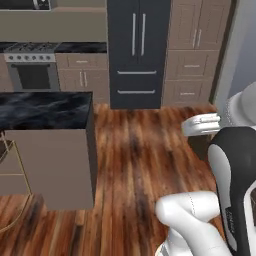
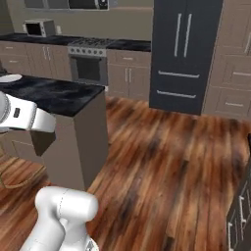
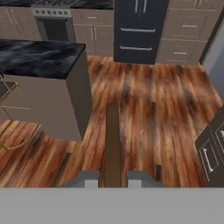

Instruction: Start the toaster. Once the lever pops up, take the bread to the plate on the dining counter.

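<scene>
Kitchen with wooden floor. The gripper [image 3: 112, 177] is clamped on what looks like the bread [image 3: 113, 144], seen edge-on; the dining counter [image 3: 39, 59] lies far left, its plate [image 2: 9, 78] at the far end.

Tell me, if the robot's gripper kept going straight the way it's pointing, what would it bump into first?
Probably the wooden floor. The gripper, shut on the bread, points forward and down past the black counter's corner; depth is hard to judge.

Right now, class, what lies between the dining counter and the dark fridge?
Only bare wooden floor lies between the counter and the fridge. The left base view shows this stretch plainly.
</scene>
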